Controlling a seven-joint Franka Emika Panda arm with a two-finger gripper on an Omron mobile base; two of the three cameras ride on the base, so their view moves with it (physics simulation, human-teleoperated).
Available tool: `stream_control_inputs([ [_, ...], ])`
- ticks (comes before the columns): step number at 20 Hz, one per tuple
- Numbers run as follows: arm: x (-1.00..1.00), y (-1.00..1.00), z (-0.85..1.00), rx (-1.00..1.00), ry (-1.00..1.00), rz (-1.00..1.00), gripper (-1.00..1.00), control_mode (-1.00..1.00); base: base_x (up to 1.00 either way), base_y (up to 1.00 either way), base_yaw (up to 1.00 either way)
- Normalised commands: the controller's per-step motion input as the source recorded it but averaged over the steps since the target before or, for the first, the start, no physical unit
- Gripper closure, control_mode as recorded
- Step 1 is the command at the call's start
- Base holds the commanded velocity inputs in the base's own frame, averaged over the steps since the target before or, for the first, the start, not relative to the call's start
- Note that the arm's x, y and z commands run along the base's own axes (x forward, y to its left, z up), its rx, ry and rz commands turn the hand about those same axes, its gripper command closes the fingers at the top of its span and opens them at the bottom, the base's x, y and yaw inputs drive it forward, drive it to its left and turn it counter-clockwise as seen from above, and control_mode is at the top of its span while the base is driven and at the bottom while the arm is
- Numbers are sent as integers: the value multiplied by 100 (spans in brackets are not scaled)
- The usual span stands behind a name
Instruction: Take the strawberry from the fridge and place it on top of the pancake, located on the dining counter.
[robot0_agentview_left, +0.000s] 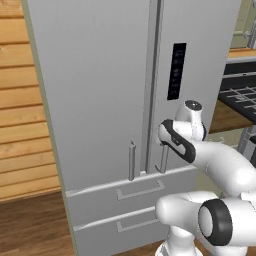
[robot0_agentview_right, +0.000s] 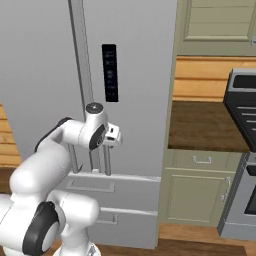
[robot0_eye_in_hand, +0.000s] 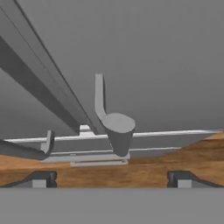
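1. At the far left of my left base view there is a wall of horizontal wooden planks (robot0_agentview_left: 20, 100), with a wooden floor (robot0_agentview_left: 30, 225) below it.
2. Next comes the fridge (robot0_agentview_left: 95, 90), tall and light grey, with both upper doors shut, so I cannot see the strawberry or anything else inside.
3. Two vertical bar handles flank the seam between the doors: the left handle (robot0_agentview_left: 132, 160) and the right handle (robot0_agentview_left: 163, 162). Under them sit two lower drawers (robot0_agentview_left: 135, 192), each with a flat pull.
4. My gripper (robot0_eye_in_hand: 111, 179) is just in front of the upper end of the right handle (its round end (robot0_eye_in_hand: 118, 127) faces my hand camera). My two finger tips (robot0_eye_in_hand: 41, 178) stand wide apart at either side, holding nothing and not touching the bar.
5. A black panel (robot0_agentview_right: 109, 72) is set high on the right door.
6. Right of the fridge are green-grey cabinets (robot0_agentview_right: 195, 192) under a dark bench (robot0_agentview_right: 200, 125), then a stove (robot0_agentview_right: 242, 165) at the edge.
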Motion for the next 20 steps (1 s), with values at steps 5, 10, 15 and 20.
stream_control_inputs([
  [5, 19, -5, -37, 1, -1, 0, -100, -100, 0, 0, 0],
  [10, 24, -5, -14, 0, -5, 0, -100, -100, 0, 0, 0],
  [15, 21, -2, -1, 0, -23, 0, -100, -100, 0, 0, 0],
  [20, 31, 0, -10, 0, -13, 0, -100, -100, 0, 0, 0],
])
